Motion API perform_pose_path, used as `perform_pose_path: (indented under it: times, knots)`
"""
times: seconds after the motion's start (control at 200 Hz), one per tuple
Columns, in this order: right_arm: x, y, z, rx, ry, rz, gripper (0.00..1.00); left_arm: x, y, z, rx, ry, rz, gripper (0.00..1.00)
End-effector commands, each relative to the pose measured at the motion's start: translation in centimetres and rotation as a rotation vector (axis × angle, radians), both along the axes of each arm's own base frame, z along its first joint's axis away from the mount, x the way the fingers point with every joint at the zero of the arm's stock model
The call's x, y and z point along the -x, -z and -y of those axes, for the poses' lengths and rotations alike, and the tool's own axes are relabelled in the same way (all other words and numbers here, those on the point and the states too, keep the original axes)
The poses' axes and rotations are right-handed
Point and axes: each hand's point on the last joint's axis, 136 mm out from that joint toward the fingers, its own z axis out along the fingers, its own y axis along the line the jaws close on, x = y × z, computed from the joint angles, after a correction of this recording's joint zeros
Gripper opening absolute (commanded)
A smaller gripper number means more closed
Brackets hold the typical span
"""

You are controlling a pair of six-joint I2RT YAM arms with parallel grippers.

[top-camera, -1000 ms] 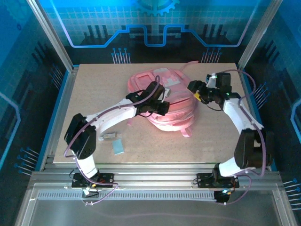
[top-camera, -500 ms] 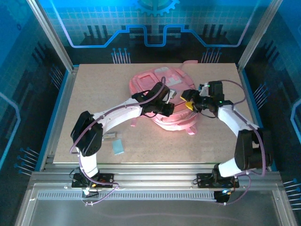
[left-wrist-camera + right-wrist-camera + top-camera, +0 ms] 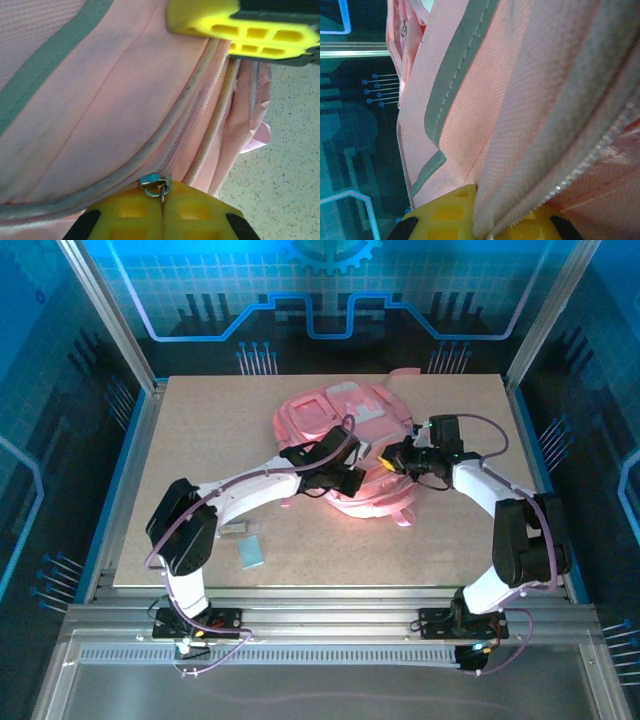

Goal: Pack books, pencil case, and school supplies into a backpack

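Tabletop (image 3: 200, 430) | left gripper (image 3: 161, 199) pinches zip pull (image 3: 153, 180) of backpack (image 3: 340, 408) | right gripper (image 3: 479, 216) clamps its fabric

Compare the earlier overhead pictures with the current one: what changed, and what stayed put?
The right gripper swung left from beside the backpack onto its right side and closed on the fabric. The left gripper stayed shut on the zip pull. The pale blue rectangle and small packet did not move.
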Motion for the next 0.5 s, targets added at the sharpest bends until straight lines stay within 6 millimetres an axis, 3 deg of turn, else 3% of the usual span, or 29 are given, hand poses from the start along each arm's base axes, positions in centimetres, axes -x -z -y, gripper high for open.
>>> perform_pose_path:
  times: [0.0,0.23,0.495]
  knots:
    - [-1.3,-1.2,3.1,0.067,0.066,0.097,0.00,0.8,0.5,-5.8,-0.134,-0.046,-0.035,0.00]
    - [-1.3,-1.7,3.0,0.070,0.038,0.108,0.00,-0.2,0.6,-10.7,-0.140,-0.163,-0.046,0.00]
    - [-0.1,-2.0,1.3,0.061,-0.031,0.115,0.00,-6.9,1.0,-13.8,-0.207,-0.393,0.066,0.00]
